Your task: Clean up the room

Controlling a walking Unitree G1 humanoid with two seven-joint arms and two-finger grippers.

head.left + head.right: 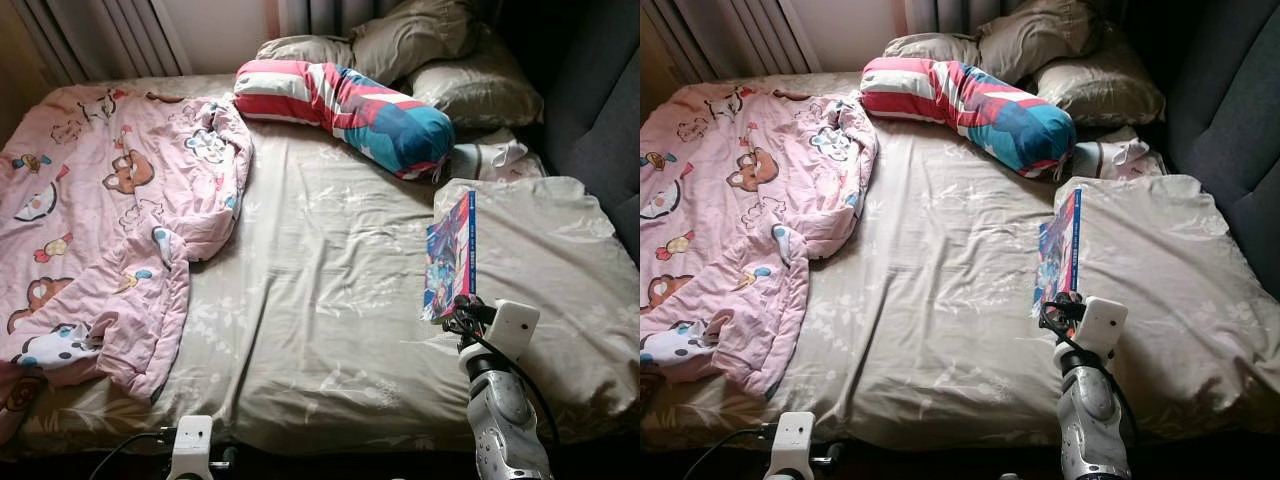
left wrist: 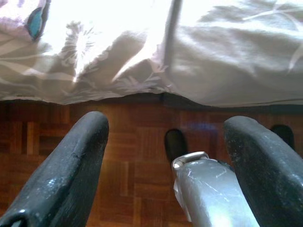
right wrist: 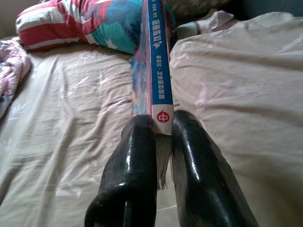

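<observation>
The right gripper clamped the thin blue-spined book by its near end (spine upright), its length running away toward the striped bolster.

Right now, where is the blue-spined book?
In the head views the book is held on edge in the air above the right side of the bed, just below the striped bolster; the right gripper pinches its near end.

Head eyes overlook the bed; wrist cameras sit close along the tools.
</observation>
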